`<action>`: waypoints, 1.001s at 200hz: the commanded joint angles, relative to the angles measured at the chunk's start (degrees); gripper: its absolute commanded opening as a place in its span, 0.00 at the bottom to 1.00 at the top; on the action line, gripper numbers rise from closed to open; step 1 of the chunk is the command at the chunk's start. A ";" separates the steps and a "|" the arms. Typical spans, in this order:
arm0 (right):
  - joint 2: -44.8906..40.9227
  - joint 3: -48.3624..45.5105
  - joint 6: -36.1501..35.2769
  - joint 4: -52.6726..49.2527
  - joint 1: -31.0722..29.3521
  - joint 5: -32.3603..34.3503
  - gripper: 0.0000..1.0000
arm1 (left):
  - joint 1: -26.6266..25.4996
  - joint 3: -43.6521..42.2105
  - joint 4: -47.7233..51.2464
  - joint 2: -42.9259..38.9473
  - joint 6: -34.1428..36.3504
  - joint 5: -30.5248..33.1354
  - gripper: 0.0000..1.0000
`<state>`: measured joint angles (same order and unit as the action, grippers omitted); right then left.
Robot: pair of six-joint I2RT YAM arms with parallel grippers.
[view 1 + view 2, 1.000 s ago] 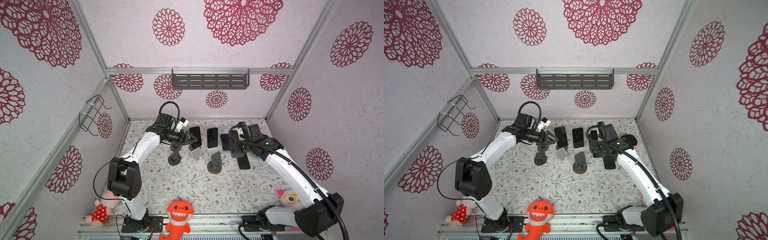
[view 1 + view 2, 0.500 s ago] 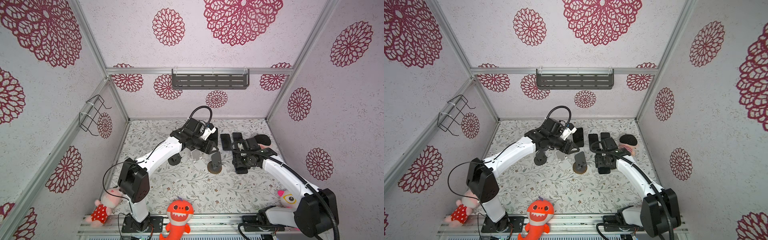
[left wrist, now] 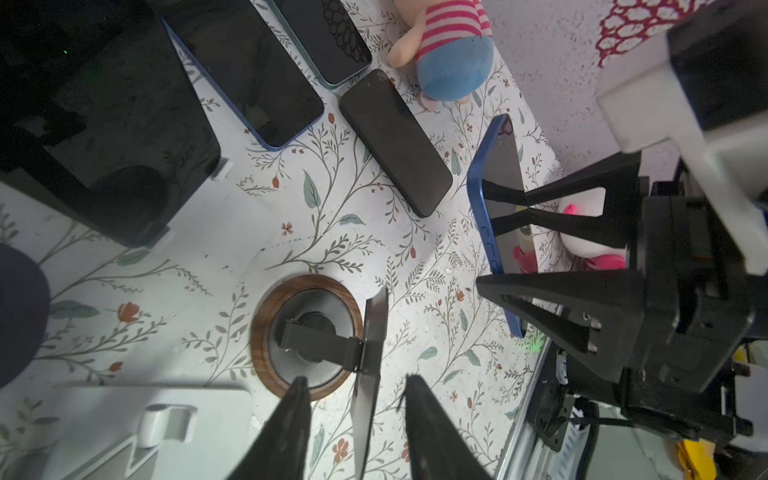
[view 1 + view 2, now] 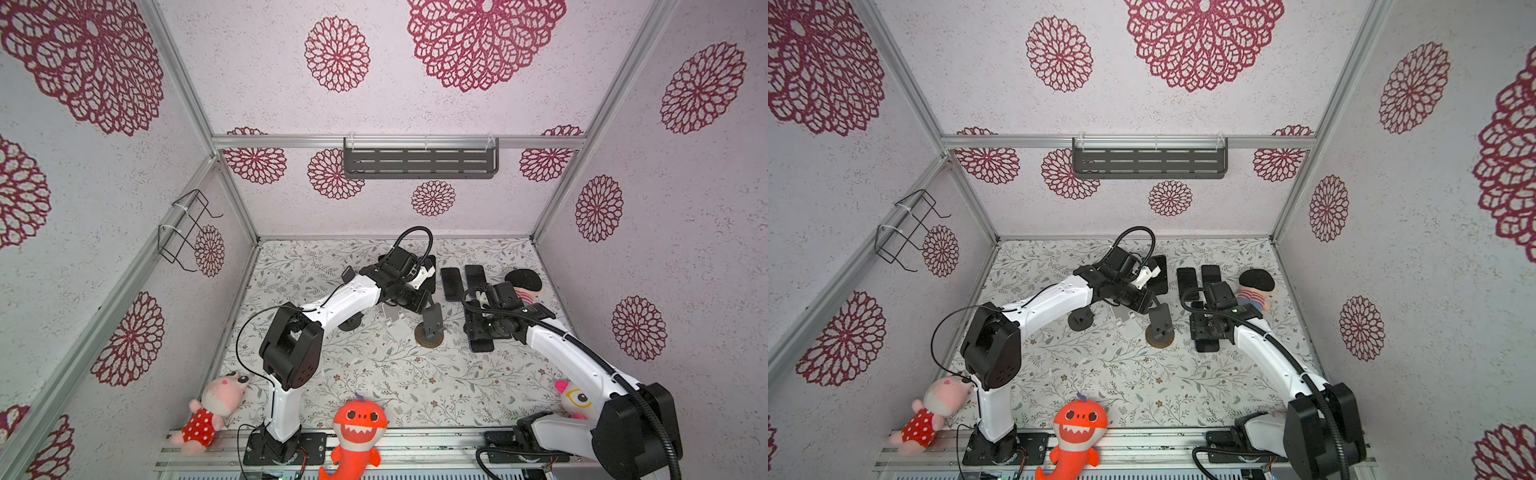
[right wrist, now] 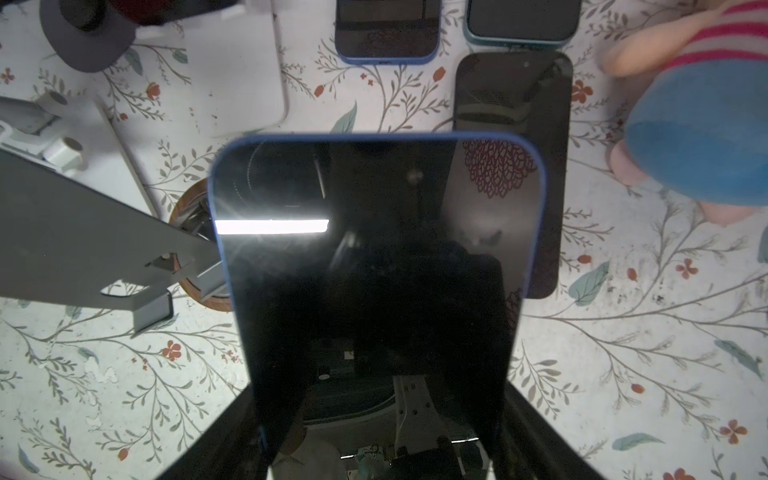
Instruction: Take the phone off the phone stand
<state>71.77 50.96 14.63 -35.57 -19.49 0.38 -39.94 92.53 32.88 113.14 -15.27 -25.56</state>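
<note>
My right gripper (image 5: 380,386) is shut on a blue-edged phone (image 5: 374,270), gripping its two long sides. It holds the phone tilted above the table, to the right of the phone stand (image 4: 430,328). The left wrist view shows that phone (image 3: 500,166) edge on between the right gripper's black fingers (image 3: 552,291). The stand has a round wood-rimmed base (image 3: 262,328) and a grey plate (image 3: 372,345) with nothing on it. My left gripper (image 3: 359,399) is open and straddles the plate, with a gap on each side. In both top views it sits over the stand (image 4: 1160,328).
Several dark phones (image 4: 451,282) lie flat at the back, one (image 5: 540,104) under the held phone. A white stand (image 4: 392,318) and a black stand (image 4: 351,322) are left of centre. A striped doll (image 4: 523,286) lies at the back right. Plush toys (image 4: 359,424) line the front rail.
My left arm swung right from the black stand to the centre stand, and its jaws narrowed around the plate. My right gripper, with the phone, drew slightly toward the front.
</note>
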 commanded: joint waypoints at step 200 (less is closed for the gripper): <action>20.26 8.98 -1.89 6.00 0.30 -1.80 0.55 | -1.41 1.12 -0.29 -7.82 -2.13 -6.74 0.00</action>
<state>91.59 57.65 13.19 -30.98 -19.42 -0.36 -40.99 93.58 34.06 111.24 -16.62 -29.91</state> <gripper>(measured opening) 0.750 0.052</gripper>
